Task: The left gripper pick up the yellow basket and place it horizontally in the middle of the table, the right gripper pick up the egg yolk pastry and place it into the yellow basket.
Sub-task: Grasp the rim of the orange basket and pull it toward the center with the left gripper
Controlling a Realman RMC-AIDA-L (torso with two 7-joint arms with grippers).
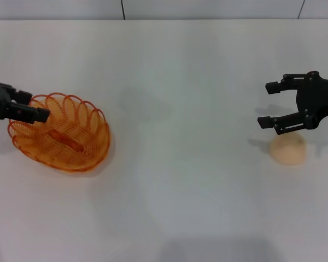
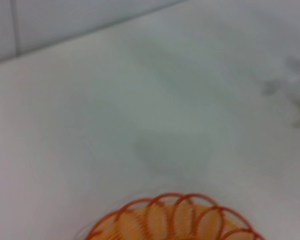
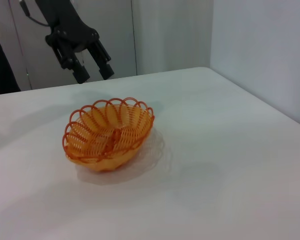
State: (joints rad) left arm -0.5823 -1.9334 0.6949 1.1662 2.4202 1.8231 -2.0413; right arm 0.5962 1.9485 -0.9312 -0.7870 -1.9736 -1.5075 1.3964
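Note:
The yellow basket (image 1: 60,134) sits on the white table (image 1: 180,191) at the left, its long axis lying diagonally. My left gripper (image 1: 31,106) is open and empty, just above the basket's left rim. The right wrist view shows the left gripper (image 3: 92,72) hovering over the basket (image 3: 110,135), apart from it. The basket's rim (image 2: 175,220) also shows in the left wrist view. My right gripper (image 1: 269,105) is open and empty at the right, slightly above and behind the egg yolk pastry (image 1: 288,150), which rests on the table.
A grey wall with panel seams (image 1: 123,8) runs along the table's far edge. Bare tabletop lies between the basket and the pastry.

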